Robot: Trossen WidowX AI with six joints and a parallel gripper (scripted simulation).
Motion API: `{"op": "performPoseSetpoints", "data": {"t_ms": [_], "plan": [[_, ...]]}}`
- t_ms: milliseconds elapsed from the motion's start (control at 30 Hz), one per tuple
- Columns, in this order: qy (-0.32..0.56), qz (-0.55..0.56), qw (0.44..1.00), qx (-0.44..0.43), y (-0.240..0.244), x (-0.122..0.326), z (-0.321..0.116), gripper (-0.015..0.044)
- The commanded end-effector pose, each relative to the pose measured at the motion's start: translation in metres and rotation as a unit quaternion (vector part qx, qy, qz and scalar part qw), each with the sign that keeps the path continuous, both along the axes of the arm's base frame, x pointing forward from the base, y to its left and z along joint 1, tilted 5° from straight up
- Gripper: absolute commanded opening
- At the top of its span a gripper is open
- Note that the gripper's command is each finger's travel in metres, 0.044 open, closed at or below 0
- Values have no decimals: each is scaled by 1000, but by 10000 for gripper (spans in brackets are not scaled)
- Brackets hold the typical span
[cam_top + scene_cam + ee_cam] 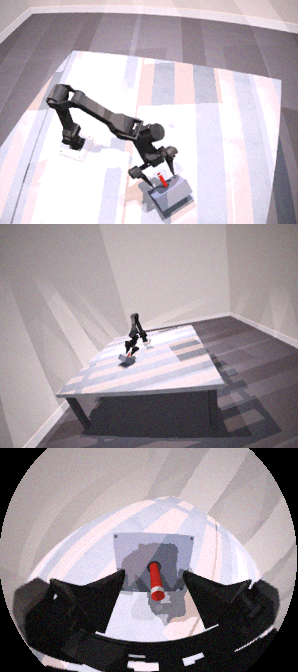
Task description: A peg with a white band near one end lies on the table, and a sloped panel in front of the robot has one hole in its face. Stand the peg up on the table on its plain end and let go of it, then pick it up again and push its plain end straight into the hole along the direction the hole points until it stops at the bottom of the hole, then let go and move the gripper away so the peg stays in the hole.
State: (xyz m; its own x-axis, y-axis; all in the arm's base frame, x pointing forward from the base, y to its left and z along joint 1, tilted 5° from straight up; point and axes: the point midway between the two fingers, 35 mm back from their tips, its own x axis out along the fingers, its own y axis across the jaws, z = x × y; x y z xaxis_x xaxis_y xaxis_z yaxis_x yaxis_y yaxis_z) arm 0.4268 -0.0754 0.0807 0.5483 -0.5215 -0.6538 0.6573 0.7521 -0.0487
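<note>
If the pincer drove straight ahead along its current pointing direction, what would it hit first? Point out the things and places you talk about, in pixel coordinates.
Likely the sloped panel [173,195] [131,548]: the open pincer [163,181] [154,573] straddles the red peg [163,180] [155,579], fingertips aimed at the panel's face. Remaining gap unclear.

In the wrist view we cannot see the lower end of the red peg [163,180] [128,355] [155,580], hidden inside the hole [149,566], and from outside everything there is too small for us to make out its white band.
</note>
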Motion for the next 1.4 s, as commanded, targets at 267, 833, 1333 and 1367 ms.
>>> {"op": "performPoseSetpoints", "data": {"t_ms": [267, 833, 1333, 1367], "plan": [[-1, 0, 1000, 1, 13, -10, 16, 440], [1, 1, 1000, 2, 31, -25, 36, 440], [3, 2, 1000, 3, 46, -41, 54, 440], [3, 2, 1000, 3, 47, -42, 55, 440]]}}
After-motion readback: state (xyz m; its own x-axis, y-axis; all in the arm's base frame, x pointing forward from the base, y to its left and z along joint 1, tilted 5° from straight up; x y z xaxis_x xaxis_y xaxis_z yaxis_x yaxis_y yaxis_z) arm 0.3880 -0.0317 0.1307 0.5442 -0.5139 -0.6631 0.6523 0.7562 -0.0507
